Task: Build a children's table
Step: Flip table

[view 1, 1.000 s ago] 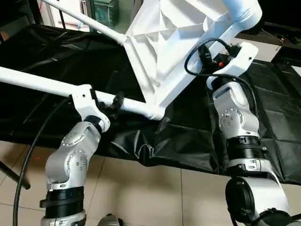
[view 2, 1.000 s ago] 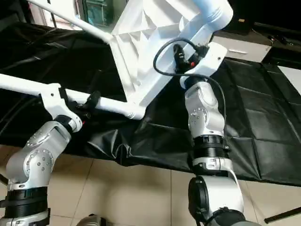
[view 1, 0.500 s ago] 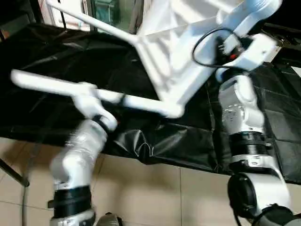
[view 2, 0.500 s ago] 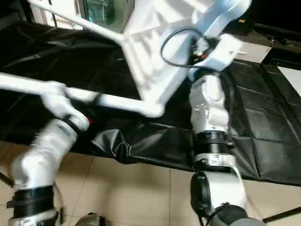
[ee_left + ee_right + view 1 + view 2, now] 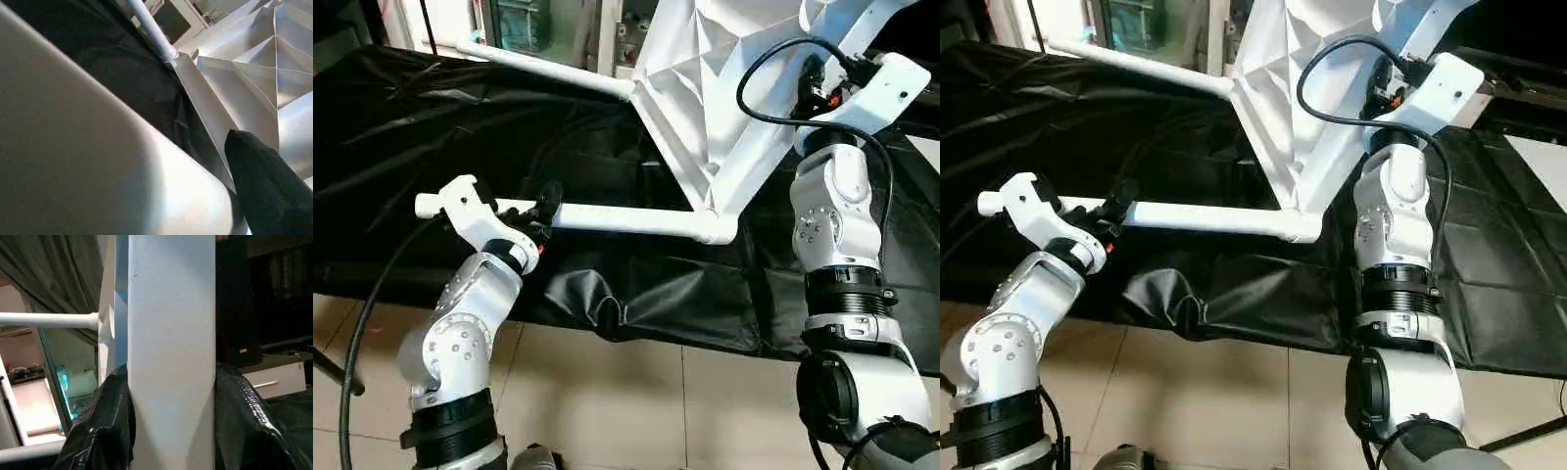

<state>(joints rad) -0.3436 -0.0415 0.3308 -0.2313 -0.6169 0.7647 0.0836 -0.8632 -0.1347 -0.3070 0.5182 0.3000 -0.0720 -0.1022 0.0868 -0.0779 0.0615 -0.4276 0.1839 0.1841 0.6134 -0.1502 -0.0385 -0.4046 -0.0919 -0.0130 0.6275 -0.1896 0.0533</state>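
The children's table top [image 5: 705, 88] is tilted up over the black sheet, its ribbed underside facing me. One white leg [image 5: 626, 217] runs level from the near corner socket [image 5: 717, 231] towards the left. My left gripper [image 5: 546, 203] is open around this leg close to its free end; one black finger [image 5: 264, 191] lies beside the thick tube [image 5: 98, 147]. A second leg [image 5: 543, 67] points from the far corner to the back left. My right gripper [image 5: 171, 431], raised at the top's right side, is shut on the top's edge [image 5: 171, 333], with black fingers [image 5: 105, 431] pressed against both sides.
The large work table under its black sheet [image 5: 431, 127] fills the middle, with a crumpled fold [image 5: 602, 304] hanging over the near edge. A tiled floor [image 5: 636, 392] lies below. Cabinets with glass doors [image 5: 529, 24] stand behind, and a black cable [image 5: 773, 88] loops off my right wrist.
The table top has swung to the right and stands steeper. The near leg has slid right through my left gripper and lies flatter, so its free end now sits by my left wrist.
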